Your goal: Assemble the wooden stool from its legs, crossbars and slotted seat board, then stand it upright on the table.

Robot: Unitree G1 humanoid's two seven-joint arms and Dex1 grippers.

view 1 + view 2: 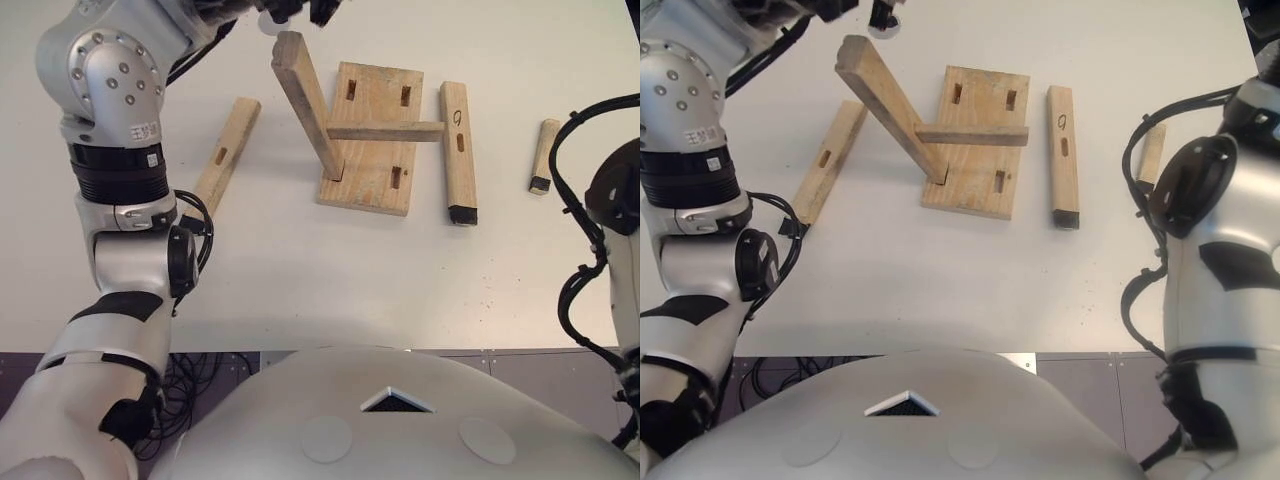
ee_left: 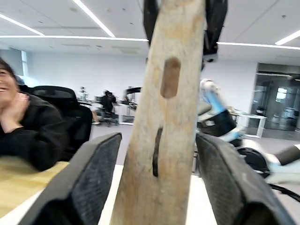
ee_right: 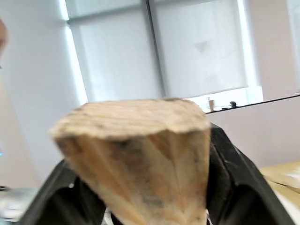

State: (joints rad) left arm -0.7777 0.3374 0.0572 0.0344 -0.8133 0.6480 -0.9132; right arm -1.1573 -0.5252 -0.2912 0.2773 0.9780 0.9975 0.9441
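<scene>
- Lying flat toward the left side of the table (image 1: 300, 280) is a loose leg (image 1: 228, 150), slot facing up.
- The left gripper (image 2: 157, 140) is spread wide around a separate leg held in the air, its pads (image 2: 91, 180) clear of the wood on both sides.
- A tilted leg's foot sits at the near-left slot of the slotted seat board (image 1: 365, 185), mid-table. A crossbar (image 1: 390, 130) juts from its side, rightward over the board.
- The right gripper (image 3: 145, 164) clamps one end of the leg in the air.
- A second loose leg (image 1: 458, 150) lies just right of the board, and a short crossbar (image 1: 545, 155) lies nearer the right edge.
</scene>
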